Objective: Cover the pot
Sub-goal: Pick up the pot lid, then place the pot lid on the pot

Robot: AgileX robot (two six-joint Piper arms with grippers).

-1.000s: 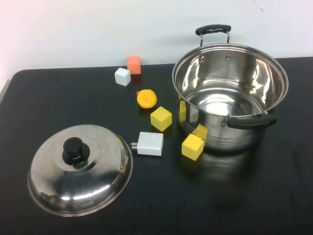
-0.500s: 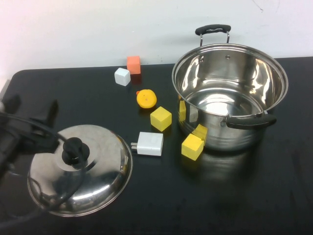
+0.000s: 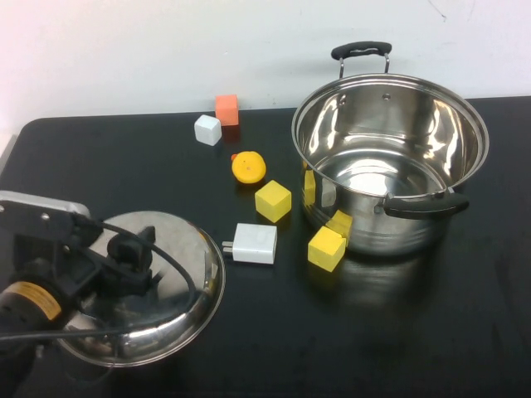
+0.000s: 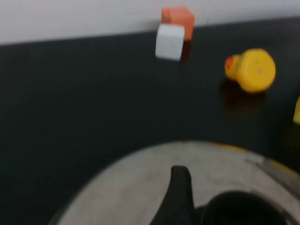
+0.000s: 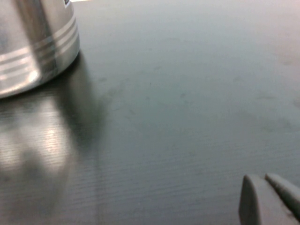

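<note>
The large steel pot (image 3: 390,157) stands open at the back right of the black table, with a black handle on its far and near sides; its wall also shows in the right wrist view (image 5: 33,42). The domed steel lid (image 3: 178,282) lies at the front left, and its black knob (image 3: 124,249) is up. My left gripper (image 3: 133,246) is over the lid, open, with its fingers either side of the knob. In the left wrist view one of its fingers (image 4: 180,192) stands beside the knob (image 4: 243,211). My right gripper (image 5: 265,183) is shut and empty, low over bare table near the pot.
Between lid and pot lie a white charger (image 3: 254,243), two yellow blocks (image 3: 273,201) (image 3: 327,247) and a yellow toy (image 3: 249,167). A white block (image 3: 207,129) and an orange block (image 3: 226,109) sit by the back wall.
My left arm has come in from the left edge and moved right onto the lid, bringing its fingers to the knob. The lid, pot and blocks have not moved.
</note>
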